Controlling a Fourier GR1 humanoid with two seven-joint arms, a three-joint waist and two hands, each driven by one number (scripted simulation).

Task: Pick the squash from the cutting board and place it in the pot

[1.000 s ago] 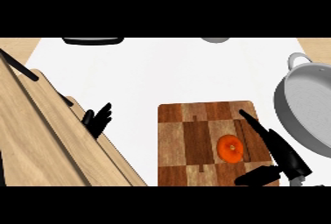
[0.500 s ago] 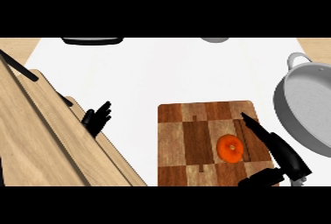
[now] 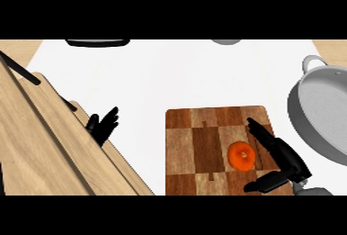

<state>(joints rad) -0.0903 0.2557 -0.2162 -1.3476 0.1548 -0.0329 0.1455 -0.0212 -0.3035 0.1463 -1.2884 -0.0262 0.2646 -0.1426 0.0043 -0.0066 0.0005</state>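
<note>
The squash (image 3: pixel 241 155) lies on the cutting board (image 3: pixel 203 151), small, round, probably light and smooth; best taken across its sides. The right robot hand (image 3: pixel 281 158) is open just beside it. The pot (image 3: pixel 322 121) stands near on the desk (image 3: pixel 183 75). The left robot hand (image 3: pixel 103 125) rests open.

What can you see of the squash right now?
The squash is a small, round, bright orange piece with a darker orange centre. It lies on the checkered wooden cutting board, towards its right side and a little below the middle. The right hand is beside it on the right, fingers straight along its edge and thumb below; contact cannot be told. It is not lifted, and the grey pot stands apart to the right.
</note>
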